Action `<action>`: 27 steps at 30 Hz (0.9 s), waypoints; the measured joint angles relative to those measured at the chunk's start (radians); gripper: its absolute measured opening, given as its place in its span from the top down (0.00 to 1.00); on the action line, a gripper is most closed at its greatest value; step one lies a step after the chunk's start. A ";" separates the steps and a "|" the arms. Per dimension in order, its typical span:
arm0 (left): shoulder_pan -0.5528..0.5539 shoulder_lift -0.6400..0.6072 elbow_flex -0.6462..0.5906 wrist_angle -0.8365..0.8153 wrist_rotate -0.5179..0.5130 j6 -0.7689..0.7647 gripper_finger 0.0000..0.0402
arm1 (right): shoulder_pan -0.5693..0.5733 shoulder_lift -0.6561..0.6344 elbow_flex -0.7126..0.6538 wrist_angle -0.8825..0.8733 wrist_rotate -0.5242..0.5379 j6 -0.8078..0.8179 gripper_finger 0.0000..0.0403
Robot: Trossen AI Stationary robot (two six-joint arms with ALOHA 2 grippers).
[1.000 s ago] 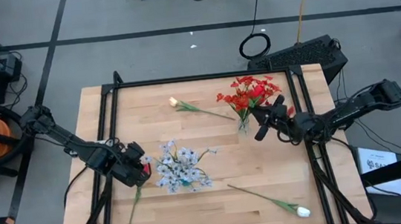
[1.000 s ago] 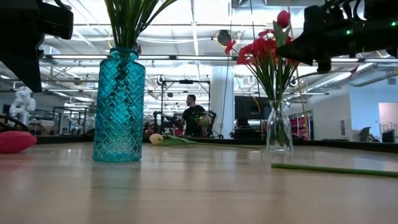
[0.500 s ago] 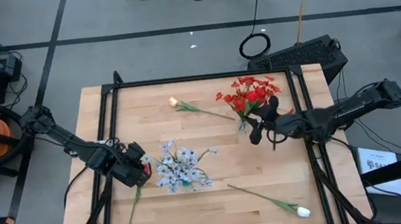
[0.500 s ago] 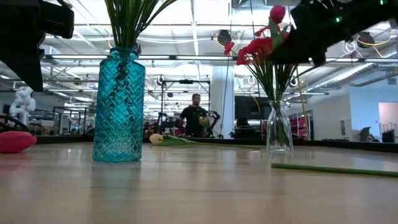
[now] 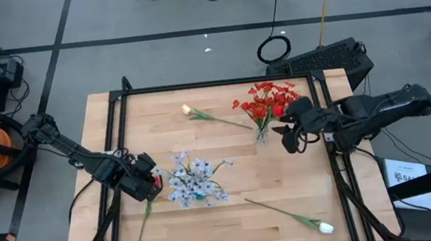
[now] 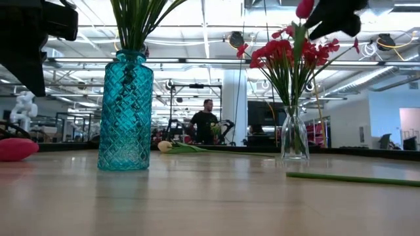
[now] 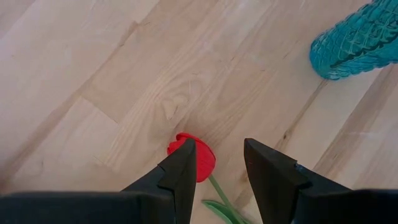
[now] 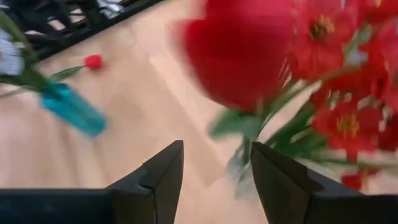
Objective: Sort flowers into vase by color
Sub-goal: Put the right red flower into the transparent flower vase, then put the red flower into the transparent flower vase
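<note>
Near tabletop (image 5: 229,175) edge: cream-white tulip (image 5: 324,227) lies flat. Left claw (image 7: 217,163) open, poised over red tulip (image 7: 198,158) lying beside teal vase (image 6: 125,111) of pale sprays (image 5: 192,177). Right claw (image 8: 214,167) open beside clear vase (image 6: 294,134) of red flowers (image 5: 268,100). Second cream tulip (image 5: 187,110) lies farthest.

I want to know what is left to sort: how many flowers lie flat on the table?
3: a cream tulip at the far side, a white tulip at the near right, a red tulip beneath the open left gripper.
</note>
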 joint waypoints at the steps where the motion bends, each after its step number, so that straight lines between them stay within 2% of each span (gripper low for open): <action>1: 0.000 0.000 0.000 0.000 0.000 -0.004 0.65 | 0.000 0.000 0.023 -0.038 -0.027 0.040 0.56; 6: 0.000 0.000 0.000 -0.001 0.064 -0.080 0.65 | 0.001 0.000 0.073 -0.208 -0.162 0.272 0.61; 12: 0.000 0.000 0.000 -0.018 0.183 -0.315 0.65 | 0.002 0.019 0.072 -0.400 -0.286 0.483 0.68; 18: -0.003 0.029 0.000 -0.026 0.252 -0.411 0.65 | 0.002 0.042 0.072 -0.437 -0.293 0.467 0.72; 27: -0.010 0.179 0.000 0.020 0.325 -0.366 0.65 | 0.002 0.052 0.072 -0.438 -0.293 0.396 0.73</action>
